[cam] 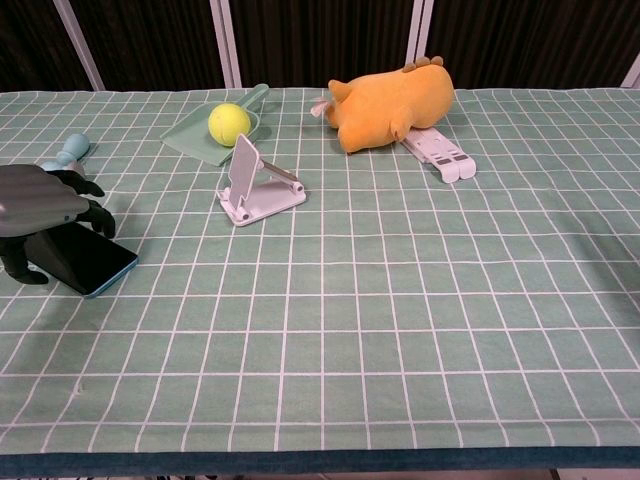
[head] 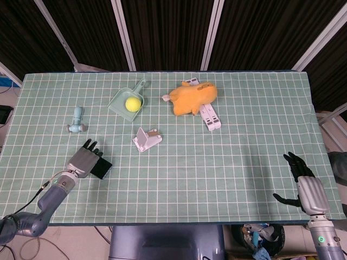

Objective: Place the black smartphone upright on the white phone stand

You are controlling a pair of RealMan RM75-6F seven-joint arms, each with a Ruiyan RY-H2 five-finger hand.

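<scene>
From the head view we saw the left robot hand [head: 84, 160] lying over the phone [head: 101, 167] near the bench's [head: 217, 162] left front, the stand [head: 146, 139] well apart up and to the right; whether it grasped the phone we could not tell. The right robot hand [head: 303, 184] hung released at the right front edge. From the chest view, the left fingers [cam: 95, 215] curled over the flat phone's [cam: 90, 262] far edge.
</scene>
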